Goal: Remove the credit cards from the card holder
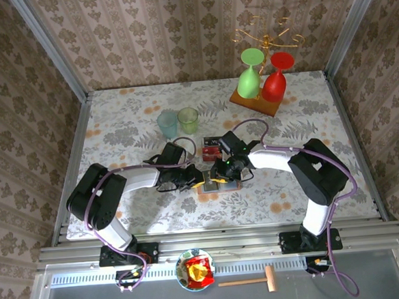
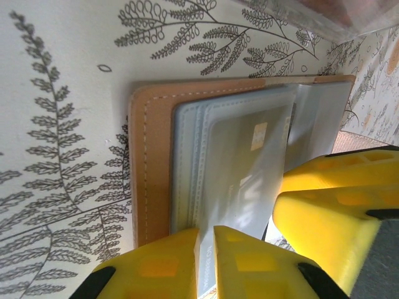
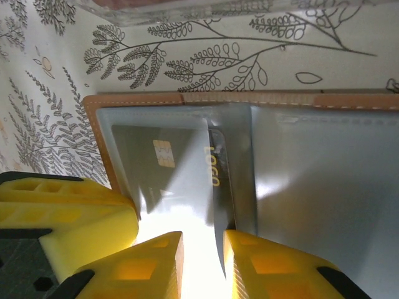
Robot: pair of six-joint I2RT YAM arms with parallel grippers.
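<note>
The near end of the card holder (image 2: 151, 174) is covered by the left gripper (image 2: 206, 252); the pale sheet edge between its fingers may be card or clear sleeve. In the right wrist view the card holder runs off the right edge, glare whites out its near pockets, and the dark card (image 3: 216, 171) at its fold vanishes between the fingers of the right gripper (image 3: 202, 252). From above, both grippers hide most of the card holder, and the loose cards (image 1: 211, 149) just beyond it are too small to read.
</note>
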